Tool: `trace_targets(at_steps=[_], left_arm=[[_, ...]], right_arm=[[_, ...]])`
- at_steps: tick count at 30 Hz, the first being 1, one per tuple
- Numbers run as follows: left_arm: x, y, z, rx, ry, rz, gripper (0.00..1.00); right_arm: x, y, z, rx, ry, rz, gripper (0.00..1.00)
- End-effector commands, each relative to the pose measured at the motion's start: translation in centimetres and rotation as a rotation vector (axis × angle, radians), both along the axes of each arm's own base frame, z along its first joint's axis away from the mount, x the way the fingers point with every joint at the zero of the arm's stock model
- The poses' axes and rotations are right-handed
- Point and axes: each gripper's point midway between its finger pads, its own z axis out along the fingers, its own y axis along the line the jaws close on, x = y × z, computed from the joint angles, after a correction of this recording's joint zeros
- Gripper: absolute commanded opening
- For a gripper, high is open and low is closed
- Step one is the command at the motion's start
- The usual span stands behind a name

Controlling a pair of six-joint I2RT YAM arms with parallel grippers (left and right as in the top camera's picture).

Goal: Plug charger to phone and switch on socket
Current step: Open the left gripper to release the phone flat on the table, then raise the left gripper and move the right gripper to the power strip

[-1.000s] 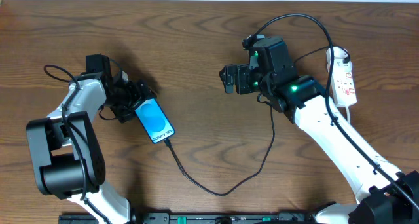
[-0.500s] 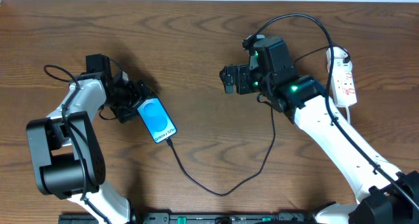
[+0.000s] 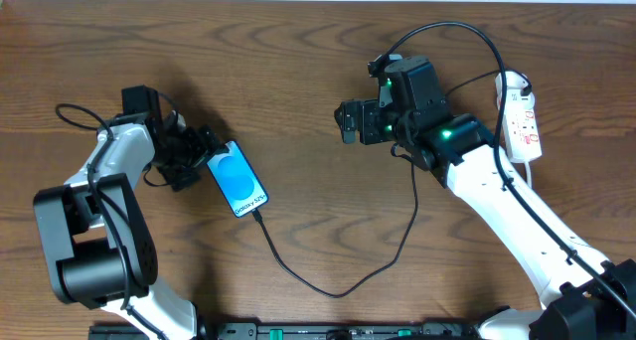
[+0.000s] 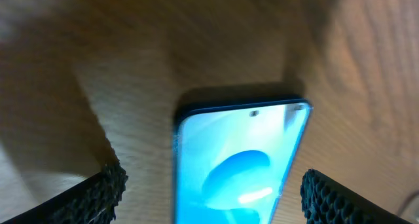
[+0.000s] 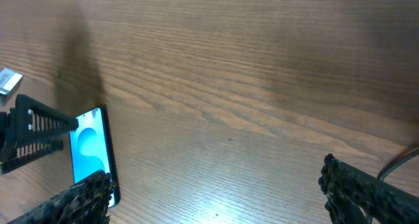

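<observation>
The phone (image 3: 237, 181), blue screen up, lies slanted left of centre on the table (image 3: 298, 72), with the charger (image 3: 338, 292) reaching its near end. The left gripper (image 3: 204, 156) has its 2 fingers apart around the far end, clear of it. The right gripper (image 3: 346, 121) gapes over bare wood. The socket (image 3: 523, 116) lies by the right edge.

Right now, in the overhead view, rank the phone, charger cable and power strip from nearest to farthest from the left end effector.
1. Phone, right beside the left end effector.
2. Charger cable, trailing toward the middle.
3. Power strip, far right edge.
</observation>
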Motion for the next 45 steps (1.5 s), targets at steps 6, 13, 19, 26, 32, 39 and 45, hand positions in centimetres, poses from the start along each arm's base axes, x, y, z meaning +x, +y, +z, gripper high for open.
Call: trace_targets(at_steps=[6, 13, 19, 26, 32, 39, 45], left_arm=[[-1.4, 1.7, 2.9, 0.151, -0.080, -0.104, 0.89], [-1.0, 0.8, 8.7, 0.216, -0.267, -0.191, 0.89], [-2.1, -1.8, 12.9, 0.278, -0.417, -0.381, 0.90], [-3.4, -2.5, 14.8, 0.486, -0.444, -0.496, 0.89], [-3.0, -3.1, 16.2, 0.515, -0.507, -0.504, 0.89], [-2.9, -3.1, 16.2, 0.515, -0.510, -0.504, 0.89], [-2.9, -3.1, 16.2, 0.515, -0.510, -0.504, 0.90]], right_arm=[[0.0, 0.1, 1.0, -0.010, -0.033, 0.013, 0.99], [0.0, 0.1, 1.0, -0.009, -0.033, 0.013, 0.99], [0.0, 0.1, 1.0, -0.009, -0.033, 0.013, 0.99], [0.0, 0.1, 0.9, -0.010, -0.033, 0.013, 0.99], [0.0, 0.0, 0.9, -0.010, -0.032, 0.013, 0.99], [-0.4, -0.1, 0.6, -0.020, -0.012, 0.014, 0.99], [-1.0, 0.6, 0.6, -0.003, -0.007, 0.098, 0.99]])
